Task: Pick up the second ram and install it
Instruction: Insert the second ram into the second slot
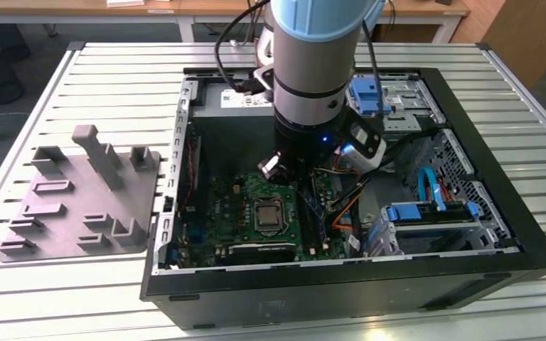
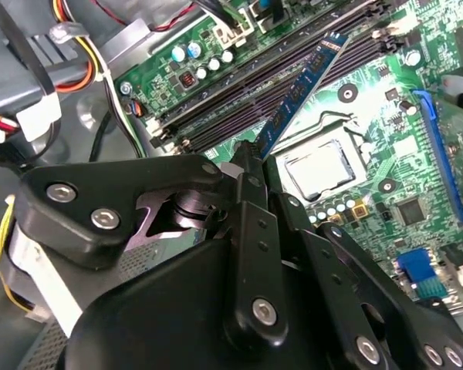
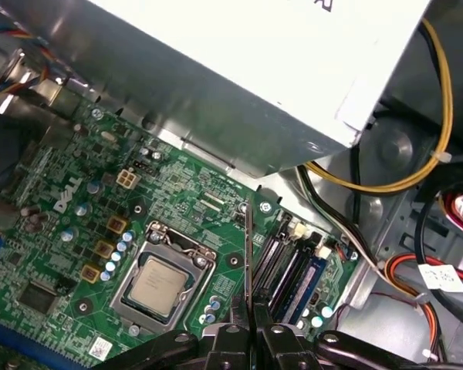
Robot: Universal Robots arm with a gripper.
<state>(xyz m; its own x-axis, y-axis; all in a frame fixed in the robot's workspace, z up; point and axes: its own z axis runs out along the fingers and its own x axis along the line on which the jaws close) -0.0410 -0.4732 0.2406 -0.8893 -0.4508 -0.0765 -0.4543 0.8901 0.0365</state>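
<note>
Arm hangs vertical, wrist down; gripper pinched tight on the second ram, strip jutting ahead.

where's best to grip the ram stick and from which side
Pinch the second ram across its two flat faces, near one long edge, coming from above the green board. It is thin and stands on edge, as the gripper holds it, which leaves the opposite edge free for the memory sockets.

The gripper hides the held end of the second ram, and whether its far edge touches the memory sockets beyond seems unclear.
</note>
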